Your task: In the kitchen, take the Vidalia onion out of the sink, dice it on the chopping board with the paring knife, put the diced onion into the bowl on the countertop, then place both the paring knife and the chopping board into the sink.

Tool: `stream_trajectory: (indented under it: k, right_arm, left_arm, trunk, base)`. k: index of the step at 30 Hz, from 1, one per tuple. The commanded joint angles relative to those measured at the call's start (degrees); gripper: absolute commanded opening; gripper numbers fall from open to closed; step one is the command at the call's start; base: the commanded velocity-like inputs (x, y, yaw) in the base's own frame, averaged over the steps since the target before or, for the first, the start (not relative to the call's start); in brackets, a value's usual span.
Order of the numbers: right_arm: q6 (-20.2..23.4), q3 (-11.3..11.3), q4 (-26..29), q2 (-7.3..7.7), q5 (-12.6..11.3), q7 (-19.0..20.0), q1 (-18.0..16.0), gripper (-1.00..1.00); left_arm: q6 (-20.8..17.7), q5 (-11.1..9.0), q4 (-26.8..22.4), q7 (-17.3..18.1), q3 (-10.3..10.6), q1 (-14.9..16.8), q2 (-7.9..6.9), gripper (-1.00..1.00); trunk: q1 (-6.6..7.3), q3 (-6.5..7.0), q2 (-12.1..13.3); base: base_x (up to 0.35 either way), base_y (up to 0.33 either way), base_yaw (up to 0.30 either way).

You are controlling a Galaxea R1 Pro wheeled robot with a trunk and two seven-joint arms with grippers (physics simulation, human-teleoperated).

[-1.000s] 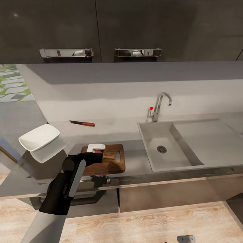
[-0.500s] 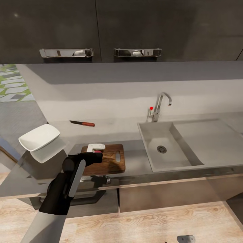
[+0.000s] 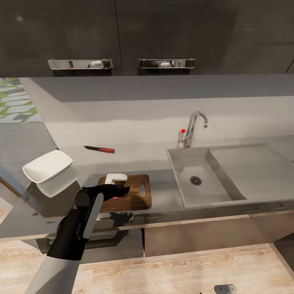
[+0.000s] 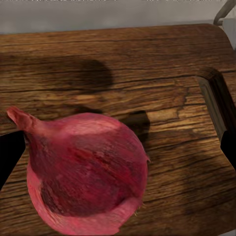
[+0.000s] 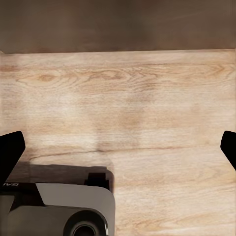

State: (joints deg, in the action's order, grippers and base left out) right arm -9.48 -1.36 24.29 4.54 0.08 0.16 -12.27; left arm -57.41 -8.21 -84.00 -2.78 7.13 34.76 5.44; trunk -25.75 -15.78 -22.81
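Step in hand, as judged: setting the Vidalia onion (image 4: 86,172) down on the chopping board (image 3: 136,194) and releasing it.

- Left gripper (image 3: 117,190): over the board's end nearest the bowl. In the left wrist view, dark fingertips (image 4: 10,155) stand wide apart at either side of the onion, one close beside it and one well clear; read as open. Whether the onion already rests on the wood cannot be told.
- Confirm the onion sits on the board's middle, clear of the slot handle hole (image 3: 142,189), before retracting. Withdraw straight up to avoid rolling it.
- Right gripper (image 5: 118,147): spread wide, holding nothing, hanging over the wood floor.
- Paring knife (image 3: 99,149): on the countertop (image 3: 159,196) near the back wall, well apart from the board. Next pick, in all likelihood.
- Bowl (image 3: 47,166): at the countertop's left end. Sink (image 3: 202,196): right of the board, basin holding nothing visible.

View differences: left wrist view gives the onion's red-purple skin, stem tip and shadow on the grain; head view hides the onion almost wholly behind the gripper, but gives the layout of knife, bowl and sink.
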Motion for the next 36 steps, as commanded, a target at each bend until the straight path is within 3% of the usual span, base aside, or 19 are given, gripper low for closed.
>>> stream_trajectory:
  k: [1, 19, 36]
  right_arm:
    - [-0.18, -0.13, -0.03, 0.03, 0.0, 0.02, -0.03, 1.0]
    - [-0.21, -0.2, -0.03, -0.03, 0.01, 0.05, -0.03, 1.0]
    - [-0.19, -0.13, -0.03, -0.05, 0.0, 0.02, -0.03, 1.0]
  left_arm:
    - [-0.25, -0.4, -0.07, -0.29, -0.01, 0.05, 0.01, 1.0]
    - [-0.25, -0.32, -0.35, -0.35, -0.01, 0.05, 0.01, 1.0]
    - [-0.25, -0.23, -0.55, -0.38, -0.18, 0.05, 0.01, 1.0]
  trunk:
    - [-0.03, -0.1, -0.1]
    - [-0.03, -0.08, -0.1]
    - [-0.03, 1.36, -0.1]
  base:
    - [0.0, 0.0, 0.0]
    - [0.0, 0.0, 0.0]
    - [0.0, 0.0, 0.0]
